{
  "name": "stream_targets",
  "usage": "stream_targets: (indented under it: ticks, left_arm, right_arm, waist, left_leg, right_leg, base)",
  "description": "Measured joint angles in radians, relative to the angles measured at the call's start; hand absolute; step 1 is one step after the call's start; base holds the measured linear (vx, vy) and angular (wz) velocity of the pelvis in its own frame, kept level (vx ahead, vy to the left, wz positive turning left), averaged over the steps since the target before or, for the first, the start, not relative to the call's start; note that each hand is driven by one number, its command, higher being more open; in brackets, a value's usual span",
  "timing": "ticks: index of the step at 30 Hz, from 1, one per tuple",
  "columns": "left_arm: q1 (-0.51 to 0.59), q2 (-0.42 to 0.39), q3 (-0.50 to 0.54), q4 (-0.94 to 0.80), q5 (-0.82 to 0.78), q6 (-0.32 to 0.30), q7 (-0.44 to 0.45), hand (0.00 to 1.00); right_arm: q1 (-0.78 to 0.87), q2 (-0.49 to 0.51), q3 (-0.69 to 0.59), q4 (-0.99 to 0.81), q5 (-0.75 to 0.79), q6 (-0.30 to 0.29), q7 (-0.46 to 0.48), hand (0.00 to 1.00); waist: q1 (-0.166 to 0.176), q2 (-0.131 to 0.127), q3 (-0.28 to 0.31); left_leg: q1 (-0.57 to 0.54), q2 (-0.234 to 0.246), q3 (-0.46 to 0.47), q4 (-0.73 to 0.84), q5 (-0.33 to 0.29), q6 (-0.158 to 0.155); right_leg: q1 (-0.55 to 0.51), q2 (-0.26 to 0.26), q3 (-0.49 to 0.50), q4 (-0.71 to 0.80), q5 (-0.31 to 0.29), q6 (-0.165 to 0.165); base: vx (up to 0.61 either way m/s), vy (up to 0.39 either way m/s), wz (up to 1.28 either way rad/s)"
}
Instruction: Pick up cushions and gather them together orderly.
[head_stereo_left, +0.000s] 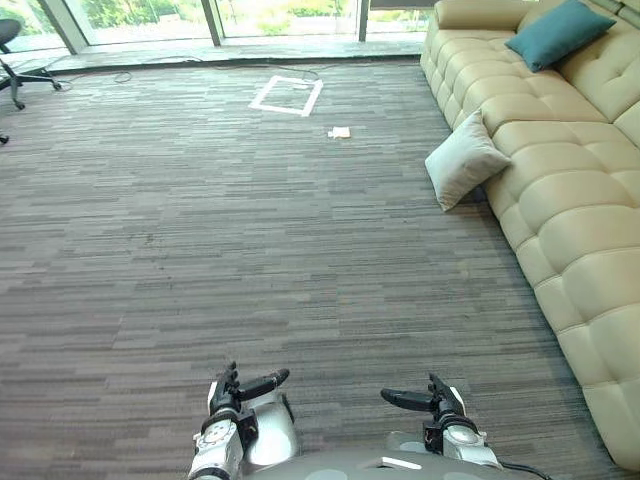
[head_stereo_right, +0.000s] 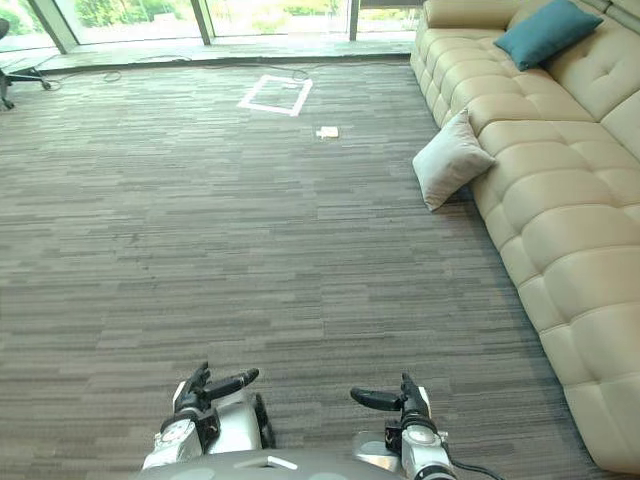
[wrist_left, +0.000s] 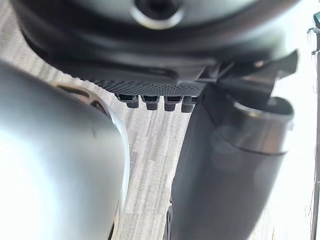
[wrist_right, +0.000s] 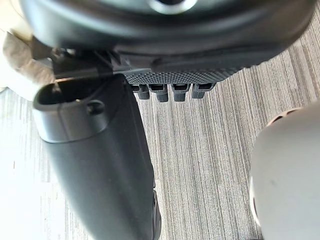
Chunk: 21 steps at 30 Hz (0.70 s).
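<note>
Two robot hands: left robot hand (head_stereo_left: 228, 395) and right robot hand (head_stereo_left: 440, 402), fingers loose, apart, empty, well short of the sofa (head_stereo_left: 575, 210).
Pale cushion (head_stereo_left: 463, 160): on carpet (head_stereo_left: 250, 230), propped tilted against sofa front, ahead-right; right robot hand nearer.
Teal cushion (head_stereo_left: 558, 33): on sofa seat, farther along.

teal cushion (head_stereo_left: 558, 33), pale grey cushion (head_stereo_left: 463, 160), cream sofa (head_stereo_left: 575, 205)
</note>
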Motion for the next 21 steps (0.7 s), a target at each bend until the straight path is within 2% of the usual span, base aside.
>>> stream_targets:
  ticks: [1, 2, 4, 5, 6, 7, 9, 10, 11, 12, 13, 14, 15, 16, 17, 18, 19, 21]
  left_arm:
    - [-0.003, 0.021, -0.002, 0.000, 0.001, 0.000, 0.001, 1.00]
    - [-0.006, 0.024, 0.000, 0.000, -0.004, -0.002, 0.001, 1.00]
    - [-0.012, 0.029, 0.000, 0.011, -0.019, 0.006, 0.001, 1.00]
    - [-0.016, 0.046, -0.013, 0.037, -0.018, 0.012, 0.005, 1.00]
    - [-0.016, 0.046, -0.014, 0.038, -0.018, 0.012, 0.005, 1.00]
    - [-0.018, 0.054, -0.030, 0.076, -0.006, 0.024, 0.015, 1.00]
    - [-0.020, 0.056, -0.053, 0.080, -0.005, 0.034, 0.020, 1.00]
    - [-0.014, 0.054, -0.073, 0.082, -0.005, 0.035, 0.019, 1.00]
    - [-0.012, 0.052, -0.092, 0.085, -0.004, 0.036, 0.019, 1.00]
    - [-0.012, 0.051, -0.112, 0.097, -0.004, 0.036, 0.018, 1.00]
    - [-0.012, 0.051, -0.120, 0.102, -0.004, 0.037, 0.018, 1.00]
    - [-0.014, 0.052, -0.139, 0.121, 0.000, 0.038, 0.016, 1.00]
    - [-0.015, 0.052, -0.142, 0.130, 0.020, 0.041, 0.014, 1.00]
    - [-0.015, 0.056, -0.142, 0.137, 0.031, 0.042, 0.009, 1.00]
    - [-0.013, 0.058, -0.143, 0.141, 0.033, 0.042, 0.007, 1.00]
    - [-0.021, 0.033, -0.141, 0.157, 0.037, 0.042, 0.009, 1.00]
    - [-0.027, 0.017, -0.139, 0.153, 0.041, 0.039, 0.004, 1.00]
    - [-0.029, 0.005, -0.129, 0.153, 0.056, 0.039, -0.003, 1.00]
  right_arm:
    - [-0.002, 0.025, 0.014, 0.005, 0.000, 0.000, 0.002, 1.00]
    - [-0.003, 0.034, 0.011, 0.003, -0.001, -0.002, 0.005, 1.00]
    - [0.007, 0.042, 0.007, 0.005, -0.001, -0.002, 0.004, 1.00]
    - [0.013, 0.047, 0.006, 0.008, -0.001, -0.003, 0.005, 1.00]
    - [0.013, 0.047, 0.006, 0.008, -0.002, -0.003, 0.005, 1.00]
    - [0.014, 0.043, -0.007, 0.004, 0.000, -0.010, 0.005, 1.00]
    - [0.014, 0.040, -0.012, -0.006, -0.001, -0.020, 0.006, 1.00]
    - [0.015, 0.032, -0.012, -0.015, -0.007, -0.029, 0.007, 1.00]
    - [0.016, 0.026, -0.013, -0.025, -0.009, -0.036, 0.006, 1.00]
    - [0.005, 0.012, -0.012, -0.034, -0.009, -0.043, 0.006, 1.00]
    - [-0.002, 0.008, -0.012, -0.033, -0.009, -0.042, 0.006, 1.00]
    - [-0.021, -0.001, -0.012, -0.031, -0.009, -0.040, 0.006, 1.00]
    - [-0.028, 0.000, -0.013, -0.038, -0.009, -0.040, 0.007, 1.00]
    - [-0.027, 0.001, -0.011, -0.043, -0.009, -0.039, 0.008, 1.00]
    - [-0.023, 0.000, -0.016, -0.043, 0.000, -0.038, 0.012, 1.00]
    - [-0.042, -0.018, -0.025, -0.040, -0.009, -0.036, 0.011, 1.00]
    - [-0.047, -0.024, -0.034, -0.044, -0.013, -0.039, 0.010, 1.00]
    - [-0.046, -0.021, -0.057, -0.045, -0.009, -0.031, 0.012, 1.00]
  waist:
    - [-0.007, -0.038, -0.014]
    - [-0.007, -0.048, -0.017]
    - [-0.002, -0.065, -0.031]
    - [-0.003, -0.084, -0.042]
    - [-0.003, -0.085, -0.042]
    - [-0.020, -0.083, -0.043]
    - [-0.025, -0.077, -0.042]
    - [-0.031, -0.067, -0.045]
    - [-0.035, -0.057, -0.046]
    - [-0.040, -0.041, -0.039]
    - [-0.042, -0.036, -0.038]
    - [-0.058, -0.022, -0.035]
    - [-0.068, -0.023, -0.034]
    - [-0.069, -0.033, -0.033]
    - [-0.075, -0.038, -0.034]
    - [-0.065, 0.020, -0.034]
    - [-0.066, 0.032, -0.032]
    - [-0.076, 0.037, -0.033]
  left_leg:
    - [-0.019, -0.017, 0.013, 0.059, -0.071, 0.013]
    - [-0.030, -0.017, 0.013, 0.106, -0.114, 0.017]
    - [-0.006, -0.017, 0.037, 0.208, -0.225, 0.039]
    - [0.055, -0.043, 0.066, 0.220, -0.293, 0.043]
    - [0.057, -0.043, 0.067, 0.220, -0.296, 0.043]
    - [0.162, -0.074, 0.078, 0.189, -0.350, 0.045]
    - [0.241, -0.082, 0.078, 0.147, -0.366, 0.044]
    - [0.319, -0.084, 0.082, 0.073, -0.364, 0.038]
    - [0.370, -0.081, 0.084, 0.018, -0.358, 0.028]
    - [0.454, -0.072, 0.100, -0.063, -0.348, 0.013]
    - [0.473, -0.067, 0.105, -0.079, -0.345, 0.009]
    - [0.523, -0.049, 0.116, -0.112, -0.345, 0.009]
    - [0.564, -0.043, 0.122, -0.137, -0.345, 0.008]
    - [0.606, -0.050, 0.128, -0.165, -0.347, 0.004]
    - [0.642, -0.056, 0.122, -0.176, -0.352, -0.015]
    - [0.665, -0.013, 0.127, -0.183, -0.340, -0.043]
    - [0.669, -0.012, 0.124, -0.176, -0.299, -0.072]
    - [0.667, 0.005, 0.110, -0.104, -0.248, -0.107]
  right_leg:
    - [0.006, -0.023, 0.035, -0.009, 0.014, -0.019]
    - [0.004, -0.028, 0.055, 0.001, 0.037, -0.015]
    - [-0.016, -0.060, 0.108, 0.139, 0.085, 0.037]
    - [-0.103, -0.108, 0.130, 0.385, 0.159, 0.080]
    - [-0.106, -0.110, 0.131, 0.397, 0.166, 0.080]
    - [-0.237, -0.164, 0.130, 0.709, 0.328, 0.128]
    - [-0.309, -0.183, 0.088, 0.831, 0.302, 0.087]
    - [-0.381, -0.185, 0.024, 0.875, 0.257, 0.028]
    - [-0.432, -0.183, -0.020, 0.869, 0.232, 0.010]
    - [-0.512, -0.172, -0.089, 0.815, 0.185, -0.020]
    - [-0.528, -0.164, -0.105, 0.783, 0.175, -0.028]
    - [-0.577, -0.138, -0.175, 0.638, 0.160, -0.046]
    - [-0.619, -0.115, -0.222, 0.471, 0.169, -0.053]
    - [-0.625, -0.080, -0.245, 0.260, 0.237, -0.052]
    - [-0.610, -0.060, -0.227, 0.193, 0.389, -0.149]
    - [-0.605, -0.015, -0.233, 0.223, 0.354, -0.160]
    - [-0.611, -0.015, -0.221, 0.266, 0.294, -0.158]
    - [-0.598, -0.018, -0.220, 0.318, 0.217, -0.164]
  base:
    - [0.62, 0.268, -0.27]
    - [0.75, 0.339, -0.13]
    - [0.62, 0.302, -0.26]
    - [0.60, 0.264, -0.22]
    - [0.71, 0.264, -0.22]
    - [0.45, 0.130, -0.08]
    - [0.46, 0.099, -0.06]
    - [0.58, 0.073, -0.03]
    - [0.69, 0.041, -0.13]
    - [0.57, -0.003, -0.15]
    - [0.56, -0.049, -0.18]
    - [0.69, -0.128, -0.06]
    - [0.69, -0.160, -0.03]
    - [0.59, -0.174, 0.08]
    - [0.51, -0.164, -0.11]
    - [0.74, -0.228, -0.17]
    - [0.62, -0.183, -0.24]
    - [0.55, -0.216, -0.08]
